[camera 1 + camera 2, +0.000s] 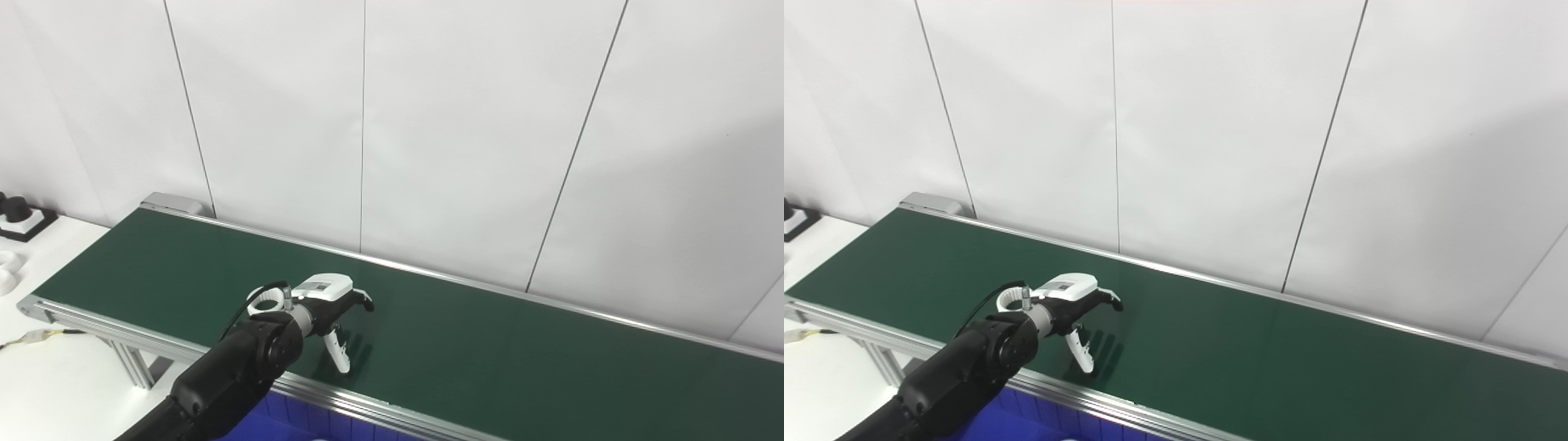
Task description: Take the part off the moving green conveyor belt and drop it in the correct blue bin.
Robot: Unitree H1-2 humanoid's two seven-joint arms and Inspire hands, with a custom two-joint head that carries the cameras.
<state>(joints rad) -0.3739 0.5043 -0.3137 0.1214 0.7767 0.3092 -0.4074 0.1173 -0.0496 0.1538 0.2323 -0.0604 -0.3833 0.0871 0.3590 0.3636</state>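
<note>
Worryingly, the left hand (327, 306) hovered spread and empty over the belt (490, 343) with no part visible, so a late-arriving part toward three o'clock could slip past.

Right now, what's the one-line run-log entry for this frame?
left hand: open, over conveyor belt, holding nothing | part: none visible | blue bin: under near rail | right hand: out of view
</note>
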